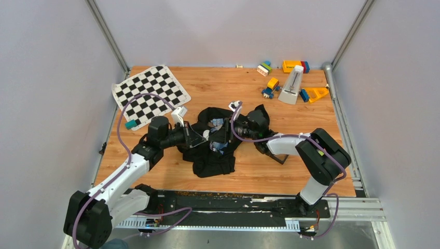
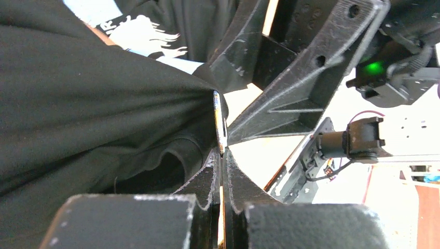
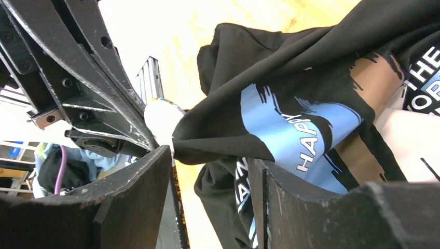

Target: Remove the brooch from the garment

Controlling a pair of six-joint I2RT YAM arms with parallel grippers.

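The garment (image 1: 215, 148), a black T-shirt with a blue and white print, lies bunched at the table's middle between both arms. In the left wrist view my left gripper (image 2: 222, 155) is shut on the lower edge of the brooch (image 2: 220, 119), seen edge-on as a thin white disc. The black cloth (image 2: 104, 104) is drawn into a peak at it. The right wrist view shows the brooch (image 3: 162, 118) as a round white face at the tip of that cloth peak (image 3: 218, 140). My right gripper (image 3: 212, 166) is open, and the cloth peak hangs loose between its jaws.
A black-and-white chequered mat (image 1: 150, 93) lies at the back left, with a small teal block (image 1: 131, 124) at its near corner. Toy blocks (image 1: 270, 85) and a white metronome-shaped object (image 1: 292, 85) stand at the back right. A black rail (image 1: 233, 199) runs along the near edge.
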